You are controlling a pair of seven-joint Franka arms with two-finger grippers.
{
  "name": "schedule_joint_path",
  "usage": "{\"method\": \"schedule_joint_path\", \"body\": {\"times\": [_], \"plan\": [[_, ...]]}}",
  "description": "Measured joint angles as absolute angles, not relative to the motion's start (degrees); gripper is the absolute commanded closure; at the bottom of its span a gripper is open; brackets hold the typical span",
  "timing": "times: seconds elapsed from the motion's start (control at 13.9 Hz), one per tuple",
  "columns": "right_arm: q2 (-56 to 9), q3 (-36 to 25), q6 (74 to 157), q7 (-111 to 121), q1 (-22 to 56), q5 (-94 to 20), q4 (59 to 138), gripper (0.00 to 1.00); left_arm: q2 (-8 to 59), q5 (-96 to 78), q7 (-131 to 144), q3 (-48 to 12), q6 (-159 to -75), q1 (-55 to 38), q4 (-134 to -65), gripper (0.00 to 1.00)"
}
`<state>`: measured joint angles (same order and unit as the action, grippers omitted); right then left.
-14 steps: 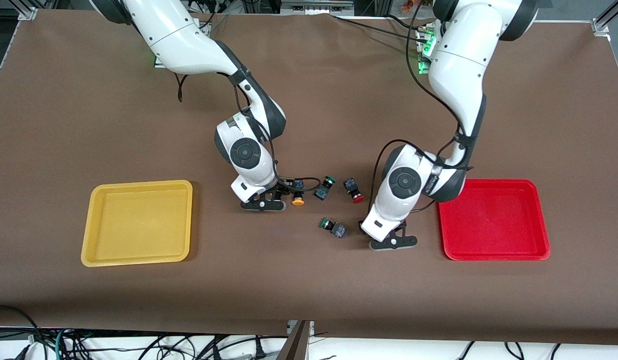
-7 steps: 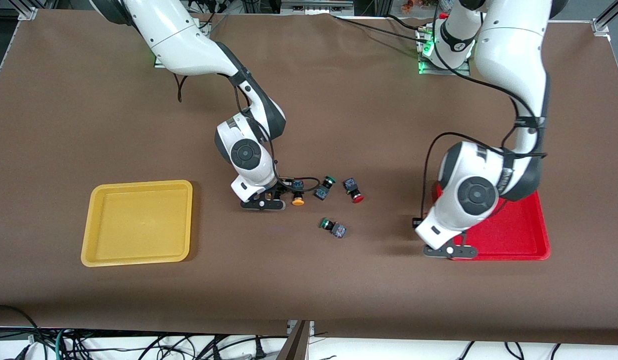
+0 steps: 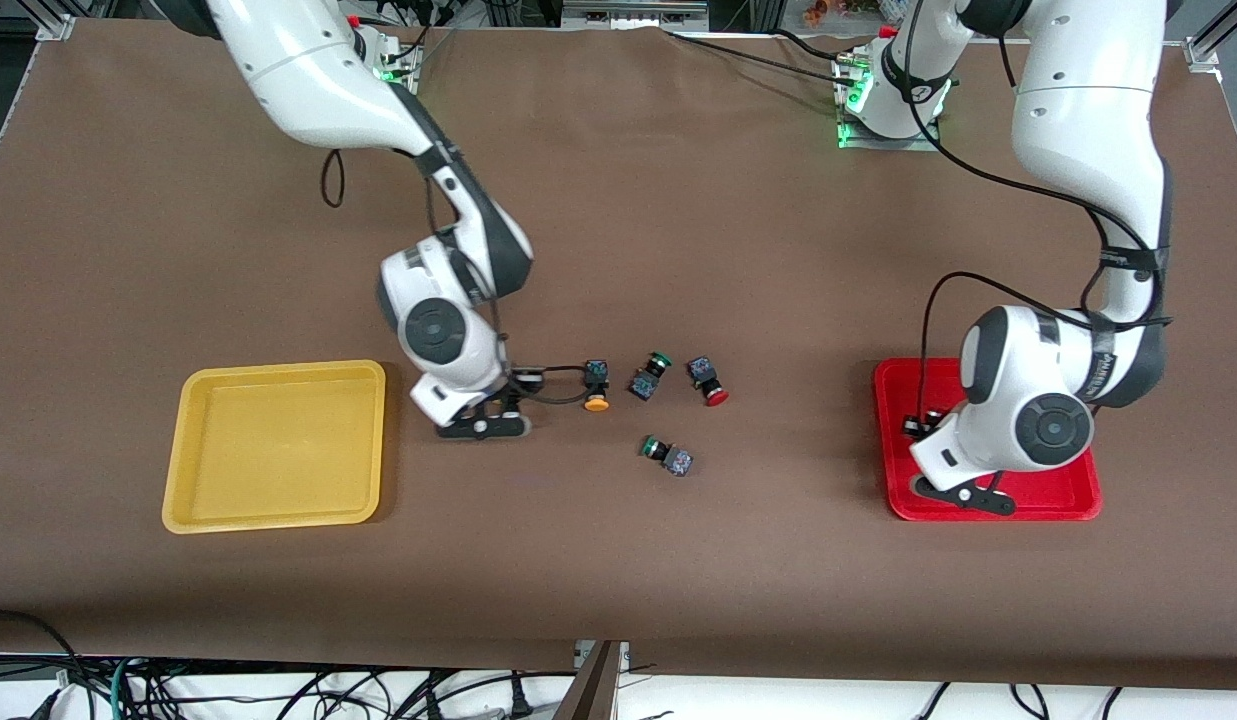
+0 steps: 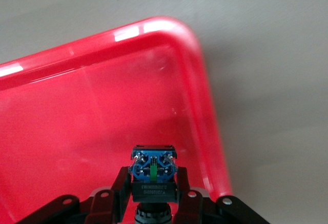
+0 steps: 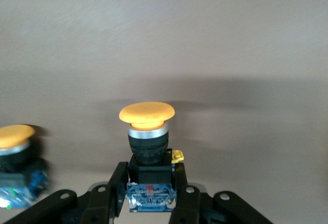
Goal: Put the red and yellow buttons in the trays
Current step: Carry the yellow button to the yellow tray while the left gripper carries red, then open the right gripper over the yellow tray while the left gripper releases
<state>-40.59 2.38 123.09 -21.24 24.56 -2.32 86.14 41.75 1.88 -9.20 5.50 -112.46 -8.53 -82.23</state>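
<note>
My right gripper (image 3: 481,424) is shut on a yellow button (image 5: 147,131) by its dark body and holds it cap outward just above the table, between the yellow tray (image 3: 278,445) and the loose buttons. In the right wrist view the gripper (image 5: 148,180) has a finger on each side of the body. My left gripper (image 3: 963,493) is over the red tray (image 3: 893,470). It is shut (image 4: 152,183) on a dark-bodied button (image 4: 154,175) whose cap is hidden, over a corner of the red tray (image 4: 102,106). A second yellow button (image 3: 596,391) and a red button (image 3: 709,381) lie mid-table.
Two green-capped buttons lie among the loose ones, one (image 3: 651,377) between the yellow and red buttons, one (image 3: 667,455) nearer the front camera. The second yellow button also shows at the edge of the right wrist view (image 5: 15,152). Both trays show no buttons.
My left arm has swung from mid-table to over the red tray with its button. My right gripper has drawn away from the loose buttons toward the yellow tray, carrying a yellow button.
</note>
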Motion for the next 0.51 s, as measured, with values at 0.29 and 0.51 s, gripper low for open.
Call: {"method": "schedule_joint_path", "body": {"times": [0.29,0.51], "plan": [[-36.1,-4.9,115.6,-1.5,19.8,-2.2,87.0,0.89,41.8,1.9,-11.6,5.3,-119.1,-7.3,-87.2,0.71],[-36.6,-10.4,118.4,9.9,17.8,-2.3,90.4,0.69,40.9,1.9,-11.6,5.1,-125.5,-7.3,-92.4,0.0]]}}
